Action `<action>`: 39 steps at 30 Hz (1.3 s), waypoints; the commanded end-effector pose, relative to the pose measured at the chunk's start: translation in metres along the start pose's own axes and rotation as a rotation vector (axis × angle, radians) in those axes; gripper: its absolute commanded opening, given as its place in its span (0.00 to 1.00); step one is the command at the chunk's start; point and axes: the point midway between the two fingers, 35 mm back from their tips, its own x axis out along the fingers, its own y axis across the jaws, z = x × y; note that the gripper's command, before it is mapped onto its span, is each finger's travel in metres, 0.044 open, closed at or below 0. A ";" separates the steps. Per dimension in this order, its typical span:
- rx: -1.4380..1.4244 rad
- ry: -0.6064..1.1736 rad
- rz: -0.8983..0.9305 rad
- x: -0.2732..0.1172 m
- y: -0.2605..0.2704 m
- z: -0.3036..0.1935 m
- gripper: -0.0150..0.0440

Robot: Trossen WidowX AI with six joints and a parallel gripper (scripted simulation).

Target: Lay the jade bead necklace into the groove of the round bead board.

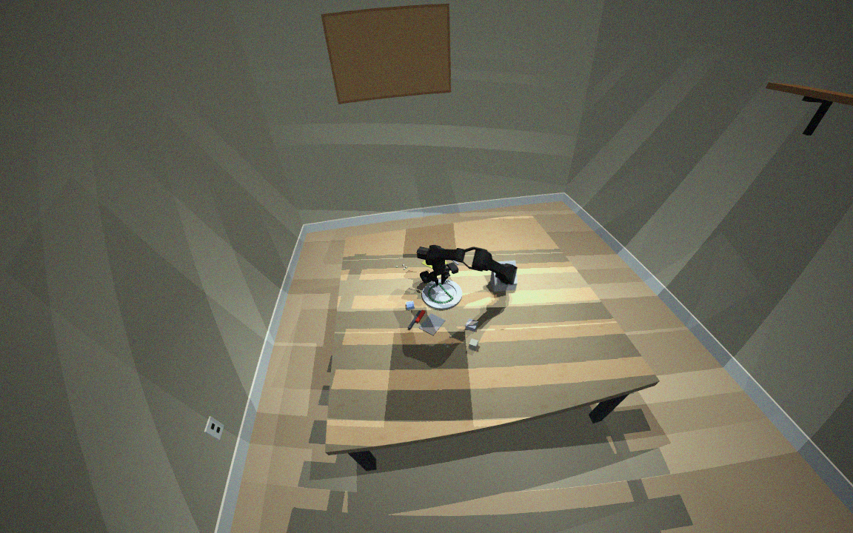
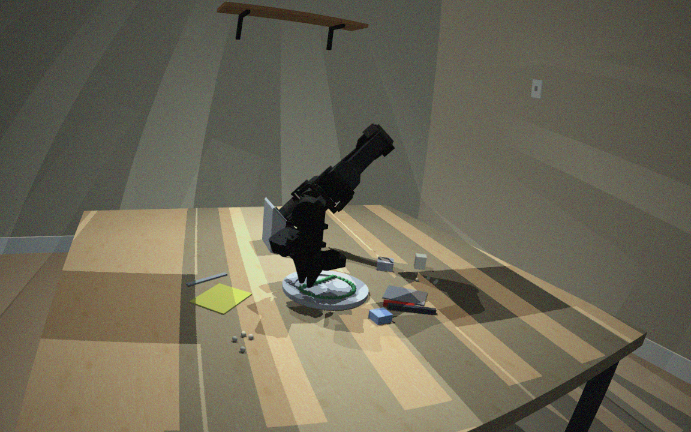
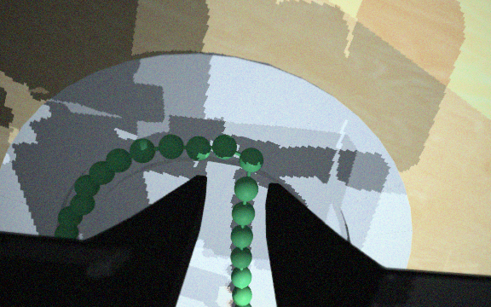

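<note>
The jade bead necklace (image 1: 446,293) (image 2: 326,297) (image 3: 170,146) lies on the pale round bead board (image 1: 458,294) (image 2: 363,293) (image 3: 271,94). In the wrist view its upper and left beads follow the ring groove. At the upper right it bends sharply, and a straight stretch runs down across the inside of the ring. The groove's right part shows no beads. My gripper (image 1: 440,284) (image 2: 306,283) (image 3: 237,189) is low over the board, partly open. The straight stretch runs between its fingers, with a gap on each side. The fingers hide part of the necklace and groove.
In the exterior view, a yellow sheet (image 2: 221,298), a thin rod (image 2: 206,279) and several loose beads (image 2: 242,349) lie left of the board. A blue block (image 2: 380,315), a grey plate (image 2: 405,295), a red-and-black tool (image 2: 412,308) and two small blocks (image 2: 385,264) (image 2: 420,261) are to the right.
</note>
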 end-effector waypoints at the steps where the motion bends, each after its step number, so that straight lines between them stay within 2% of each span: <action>1: 0.013 0.013 -0.008 0.006 -0.004 -0.001 0.46; 7: 0.013 0.013 -0.008 0.006 -0.004 -0.001 0.46; 12: 0.004 0.005 -0.006 0.004 -0.002 -0.001 0.25; 39: 0.005 0.006 -0.006 0.004 -0.002 -0.001 0.25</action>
